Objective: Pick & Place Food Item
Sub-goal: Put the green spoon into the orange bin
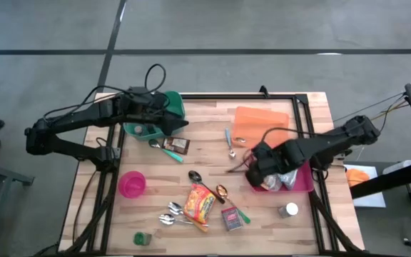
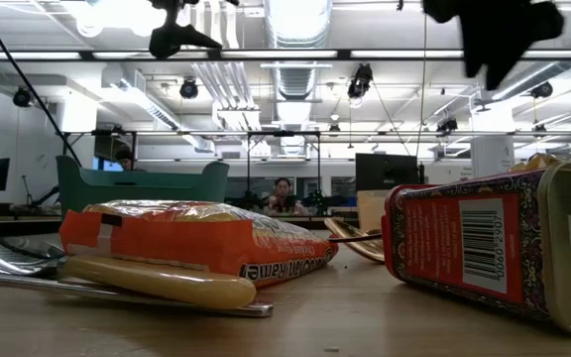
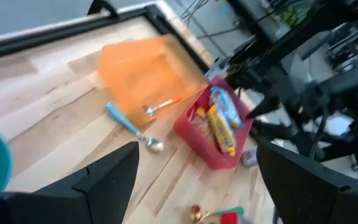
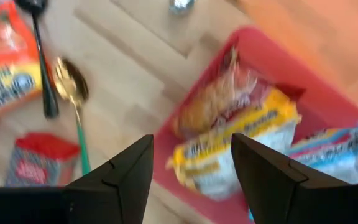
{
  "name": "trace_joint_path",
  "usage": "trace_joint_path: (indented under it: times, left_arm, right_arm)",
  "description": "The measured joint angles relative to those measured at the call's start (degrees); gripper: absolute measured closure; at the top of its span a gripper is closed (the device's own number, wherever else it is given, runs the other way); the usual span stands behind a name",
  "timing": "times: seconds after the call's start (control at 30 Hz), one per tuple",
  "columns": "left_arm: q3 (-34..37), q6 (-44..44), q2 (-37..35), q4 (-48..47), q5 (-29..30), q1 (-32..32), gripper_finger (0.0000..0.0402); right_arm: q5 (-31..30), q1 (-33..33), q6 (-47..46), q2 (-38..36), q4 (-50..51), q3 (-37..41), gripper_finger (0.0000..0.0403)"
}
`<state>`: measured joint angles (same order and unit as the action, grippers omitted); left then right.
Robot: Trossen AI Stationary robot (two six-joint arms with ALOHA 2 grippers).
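Right claw (image 4: pixel 191 171) open, empty, above yellow crinkly snack packet (image 4: pixel 241 149) in red bin (image 4: pixel 328 106).

"(2|8)" on tin (image 2: pixel 484 248) end

Teal bin (image 1: pixel 164 114), pink cup (image 1: pixel 132 183), orange board (image 1: pixel 261 123), spoons (image 1: pixel 173 213) on wooden table (image 1: pixel 205 153), red tin (image 1: pixel 232 218)

Two dark, black-cabled arms
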<state>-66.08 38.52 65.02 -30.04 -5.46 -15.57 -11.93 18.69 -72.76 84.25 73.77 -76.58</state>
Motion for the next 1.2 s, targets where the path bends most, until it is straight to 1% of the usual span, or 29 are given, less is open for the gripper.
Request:
trace_joint_path:
  times: [0.13,0.27,0.37,0.43,0.5,0.7,0.83,1.03,1.2]
  left_arm:
    - [0.0,0.09,-0.08,-4.43,-0.39,0.18,0.0075]
    - [0.0,0.21,-0.81,-9.72,-0.57,0.33,0.0075]
    - [0.04,-0.59,-2.19,-13.76,-0.55,0.41,0.0075]
    - [0.04,-1.02,-3.36,-15.97,-0.28,0.66,0.0075]
    - [0.04,-1.82,-4.5,-17.84,0.24,0.83,0.0075]
    - [0.84,-2.66,-7.83,-19.83,2.69,1.68,0.0075]
    - [3.52,-2.73,-9.67,-19.73,2.69,1.84,0.0075]
    - [7.8,-2.24,-12.63,-19.3,2.44,2.42,0.0075]
    - [9.69,-2.14,-14.68,-19.21,2.41,2.87,0.0075]
  right_arm:
    - [3.12,-3.78,8.03,2.72,-4.35,-2.34,0.019]
    - [7.13,-4.91,16.96,7.15,-9.22,-4.56,0.019]
    - [10.35,-4.84,20.42,11.11,-9.5,-6.34,0.019]
    - [13.36,-4.55,21.28,13.48,-9.53,-7.03,0.019]
    - [14.78,-3.86,21.35,15.7,-9.85,-7.61,0.019]
    - [15.46,-1.78,20.71,21.09,-12.61,-10.06,0.019]
    - [14.96,-0.76,20.69,24.19,-13.61,-11.39,0.019]
    - [14.78,0.95,22.98,27.95,-18.61,-11.43,0.019]
    - [13.31,2.26,23.95,31.3,-20.86,-11.43,0.019]
